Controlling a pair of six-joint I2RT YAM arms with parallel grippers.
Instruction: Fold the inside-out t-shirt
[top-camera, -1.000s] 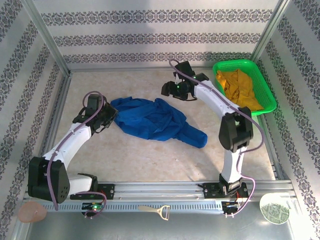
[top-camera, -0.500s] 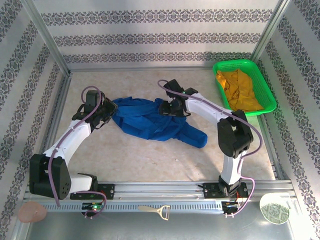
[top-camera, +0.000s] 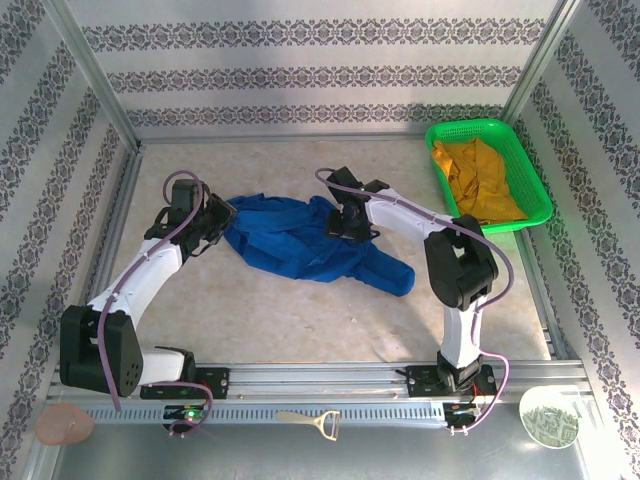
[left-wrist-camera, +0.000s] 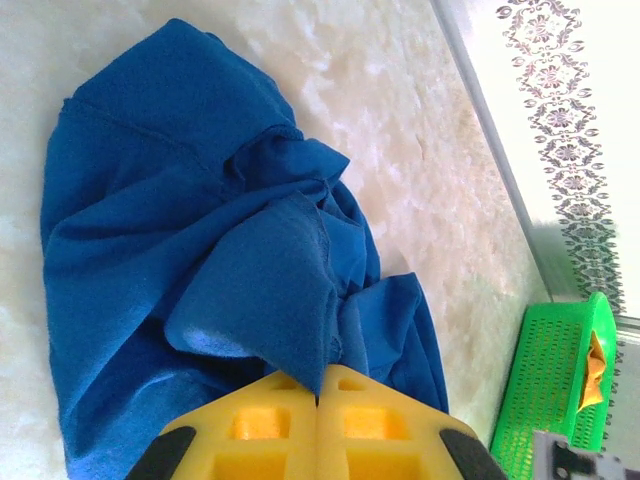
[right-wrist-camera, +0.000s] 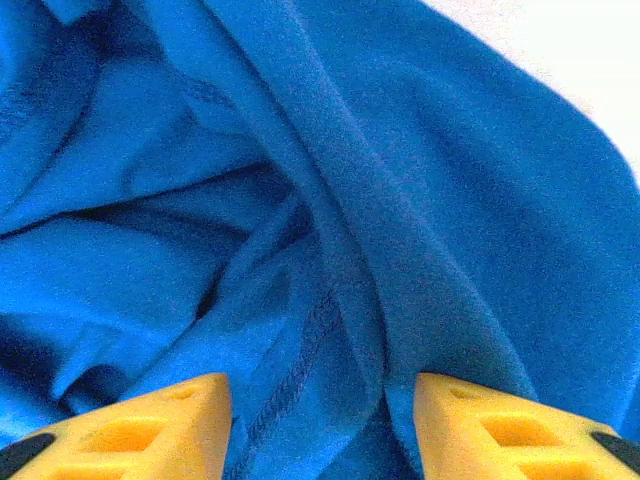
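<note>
Right wrist view: the right gripper (right-wrist-camera: 320, 400) stands half-open astride a seamed ridge of the inside-out t-shirt (right-wrist-camera: 400, 180). The left gripper (left-wrist-camera: 318, 378) pinches its edge. Crumpled mid-table (top-camera: 250, 300), the shirt looks limp and light, so hems likely give the best hold.

The t-shirt (top-camera: 300, 240) lies in the middle of the table (top-camera: 280, 320). The left gripper (top-camera: 222, 214) is at its left end. The right gripper (top-camera: 338, 222) is on its far side, more to the right. A basket (top-camera: 468, 124) stands in the far right corner, with a cloth (top-camera: 475, 180) in it. A bottle opener (top-camera: 312, 421) lies at the near edge.
</note>
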